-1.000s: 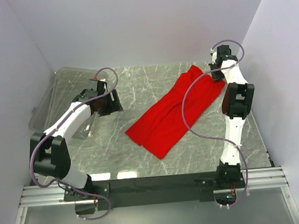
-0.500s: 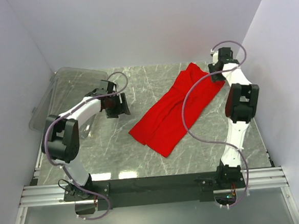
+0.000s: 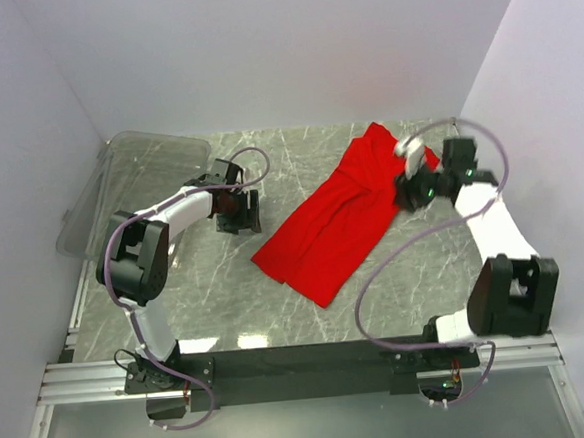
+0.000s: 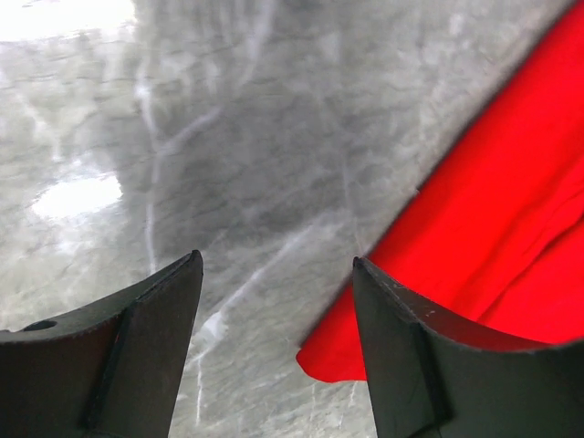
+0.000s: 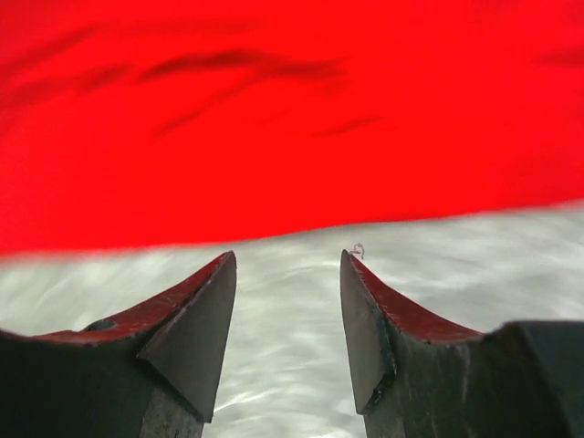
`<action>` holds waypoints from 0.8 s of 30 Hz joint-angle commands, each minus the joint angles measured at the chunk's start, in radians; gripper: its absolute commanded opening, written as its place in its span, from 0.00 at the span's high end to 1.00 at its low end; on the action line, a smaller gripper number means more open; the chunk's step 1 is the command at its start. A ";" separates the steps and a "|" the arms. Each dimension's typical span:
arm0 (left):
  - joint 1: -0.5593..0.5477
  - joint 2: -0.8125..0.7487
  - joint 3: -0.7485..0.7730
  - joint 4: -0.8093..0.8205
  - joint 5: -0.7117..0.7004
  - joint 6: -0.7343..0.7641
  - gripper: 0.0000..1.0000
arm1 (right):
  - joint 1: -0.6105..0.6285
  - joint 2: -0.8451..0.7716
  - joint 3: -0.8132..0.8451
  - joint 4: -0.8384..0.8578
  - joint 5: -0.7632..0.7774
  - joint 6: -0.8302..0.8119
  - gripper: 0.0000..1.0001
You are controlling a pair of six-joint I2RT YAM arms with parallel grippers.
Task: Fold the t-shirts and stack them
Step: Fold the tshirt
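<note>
Looking down from the top cam, the red shirt (image 3: 337, 216) is lying on the worktop (image 3: 206, 285) as a long diagonal strip. One end is up at the far right and the other comes down toward the middle. It's a bit rumpled, with creases running along its length, and all of it sits on the marble.

Left gripper (image 3: 247, 214) is just off the shirt's left side near the low end, close but not touching as far as I can see. On its wrist cam the jaws are spread wide with marble between them, and the shirt's corner shows in the gap beside the right jaw. So it's wide open with nothing held.

Right gripper (image 3: 410, 191) is over at the shirt's right edge, up toward the far end. Its wrist cam shows the jaws parted with bare worktop in the gap and the red edge running straight across just ahead of the tips, so no hold on anything there either. That view is kinda blurry, so I can't tell if the tips touch the marble.

Clear bin (image 3: 119, 176) sits in the far left corner, well apart from the shirt
</note>
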 commanded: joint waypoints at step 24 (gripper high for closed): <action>-0.050 0.015 0.064 -0.087 0.212 0.135 0.32 | 0.570 -0.259 -0.275 0.079 -0.059 -0.062 0.37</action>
